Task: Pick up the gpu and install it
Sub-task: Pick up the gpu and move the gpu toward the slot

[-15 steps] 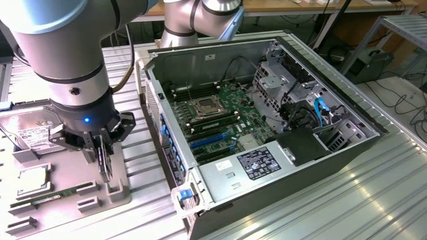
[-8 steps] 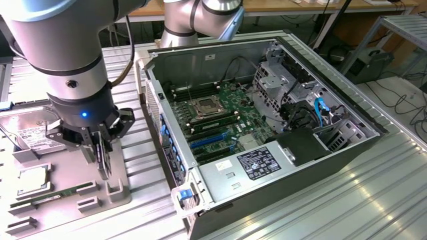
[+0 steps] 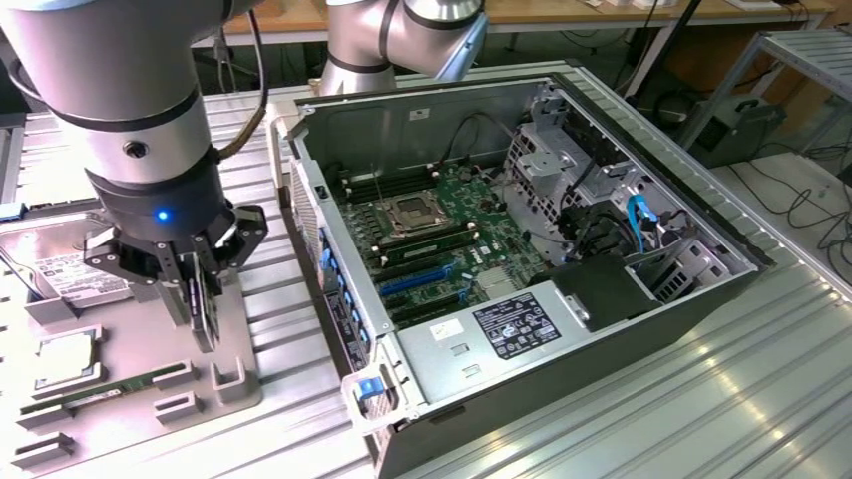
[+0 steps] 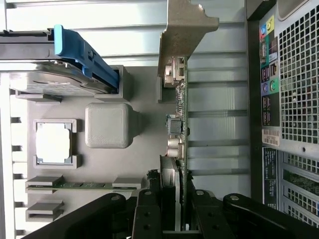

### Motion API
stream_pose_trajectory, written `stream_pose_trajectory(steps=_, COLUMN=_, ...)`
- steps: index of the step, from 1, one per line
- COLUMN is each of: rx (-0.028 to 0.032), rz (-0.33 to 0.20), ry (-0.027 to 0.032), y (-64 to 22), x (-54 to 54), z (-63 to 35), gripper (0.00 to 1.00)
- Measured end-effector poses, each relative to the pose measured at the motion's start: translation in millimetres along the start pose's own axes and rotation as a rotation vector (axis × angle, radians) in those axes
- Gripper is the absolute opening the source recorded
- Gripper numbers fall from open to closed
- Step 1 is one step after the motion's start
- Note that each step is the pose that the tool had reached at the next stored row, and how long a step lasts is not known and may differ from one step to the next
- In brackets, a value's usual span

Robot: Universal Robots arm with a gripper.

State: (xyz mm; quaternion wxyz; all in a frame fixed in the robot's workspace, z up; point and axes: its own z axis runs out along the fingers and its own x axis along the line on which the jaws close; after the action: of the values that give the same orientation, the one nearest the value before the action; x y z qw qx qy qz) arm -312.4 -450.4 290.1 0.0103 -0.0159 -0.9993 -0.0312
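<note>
My gripper (image 3: 191, 271) hangs over the grey parts tray (image 3: 239, 349) at the exterior view's left, shut on the gpu (image 3: 202, 304). The card stands on edge, thin and vertical, between the fingers. In the wrist view the gpu (image 4: 182, 124) is edge-on, its green board and connectors running away from the black fingers (image 4: 149, 211), and its silver end bracket (image 4: 184, 35) sits at the far end. I cannot tell whether its lower edge still touches the tray. The fan is hidden.
The open computer case (image 3: 719, 289) lies to the exterior view's right of the tray, its motherboard (image 3: 453, 230) and blue slots (image 3: 419, 284) exposed. On the tray sit a hard drive (image 3: 67, 274), a processor (image 3: 64, 361) and a memory stick (image 3: 114, 387). The case's rear panel (image 4: 294, 99) is close beside the card.
</note>
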Motion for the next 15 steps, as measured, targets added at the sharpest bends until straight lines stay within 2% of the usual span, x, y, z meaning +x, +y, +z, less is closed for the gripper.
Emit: stream_pose_trajectory(steps=15, rx=0.0, rz=0.0, ry=0.0, y=1.8, x=0.5, z=-28.8, gripper=0.28)
